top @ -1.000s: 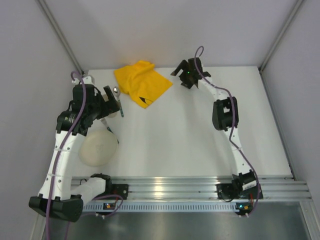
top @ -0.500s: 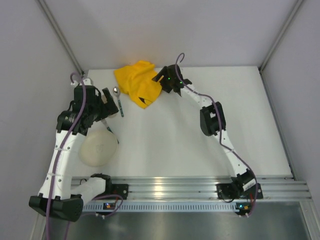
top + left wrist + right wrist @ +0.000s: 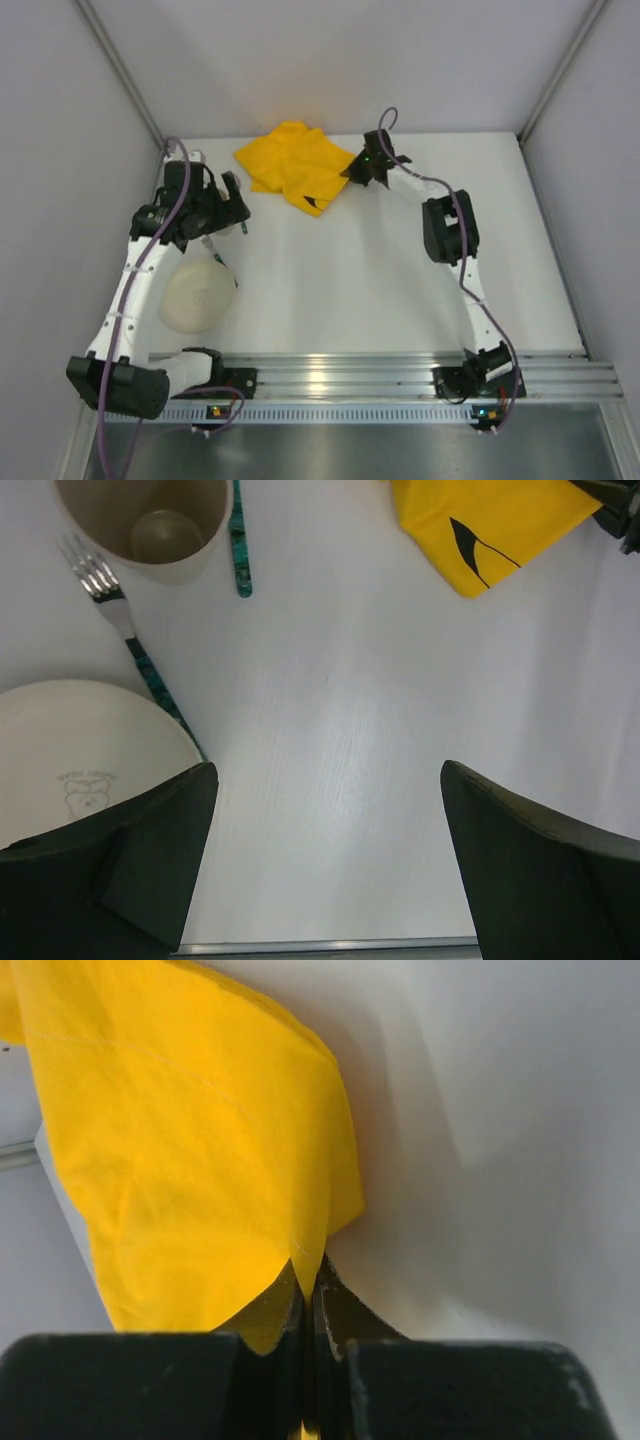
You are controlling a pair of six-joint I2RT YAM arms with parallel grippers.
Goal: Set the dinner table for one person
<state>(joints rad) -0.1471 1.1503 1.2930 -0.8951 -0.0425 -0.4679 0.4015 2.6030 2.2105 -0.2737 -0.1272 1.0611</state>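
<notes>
- The right gripper [image 3: 356, 170], upper middle of the overhead view, has its jaws pressed right together on the right-hand corner of the yellow cloth [image 3: 296, 164]; the right wrist view shows only a thin pinch of fabric caught between them
- The left gripper [image 3: 325, 780] hangs over bare tabletop with its jaws spread as wide as they go, holding nothing
- The dinner table [image 3: 380, 290] is the big white surface filling the middle of the overhead view, with its ribbed rail along the bottom edge by the arm bases
- I take the step in hand to be bringing the cloth to the place setting and spreading it flat
- To do it well, I'd pull low and steadily towards the open centre, so the rumpled folds trail out behind the corner rather than bunch up
- With so slim a bite, a sharp tug could slip the corner free, so the pull wants to be gentle
- The left arm should stay clear of the path, towards the left of the frame
- Count: one yellow cloth; one pale plate [image 3: 80, 750], lower left of the left wrist view; one cup [image 3: 150, 525], upper left; one fork [image 3: 110, 595] lying between them
- One more teal-handled utensil [image 3: 240, 550] beside the cup, its head out of frame
- Two arms, one gripper each
</notes>
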